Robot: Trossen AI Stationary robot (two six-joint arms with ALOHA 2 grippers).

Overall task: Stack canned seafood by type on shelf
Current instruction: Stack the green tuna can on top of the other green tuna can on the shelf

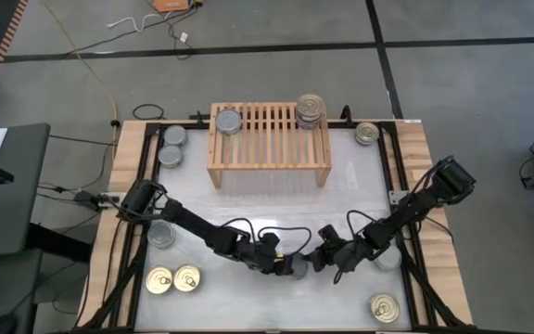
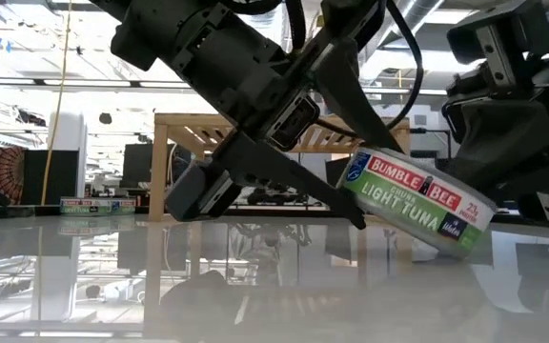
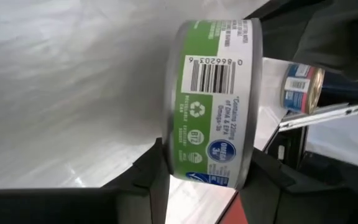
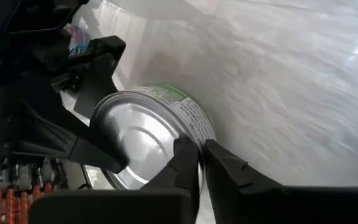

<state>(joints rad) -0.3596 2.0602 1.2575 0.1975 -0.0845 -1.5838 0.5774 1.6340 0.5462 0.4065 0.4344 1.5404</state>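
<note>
Two silver tins [image 1: 171, 146] are sitting at the table's [image 1: 267, 199] far left, beside the shelf [image 1: 269, 135]. Nearer along that edge, another silver tin [image 1: 161, 234] is lying under the left arm, and two gold-topped tins [image 1: 172, 279] are sitting together at the near left corner.

On the shelf, a single silver tin [image 1: 228, 122] is resting at the left end of the slats and a short stack of tins [image 1: 310, 110] is standing at the right end.

At the table's near middle, the left gripper [image 1: 292, 266] is pinching a green-labelled tuna can [image 2: 417, 204] by its flat ends, holding it roughly upright but tilted just above the table. In the left wrist view the fingers [image 3: 143, 175] are pressing the can [image 3: 213, 99] from both sides.

The right gripper [image 1: 320, 261] is sitting just beside it, facing the left one. In the right wrist view its fingers [image 4: 185, 163] are almost pressed together, with the can's [image 4: 143, 134] rim in the narrow slot between them.

Further right, a gold-topped tin [image 1: 367, 134] is lying beside the shelf's right leg, and another [image 1: 384, 308] is sitting at the near right corner.
</note>
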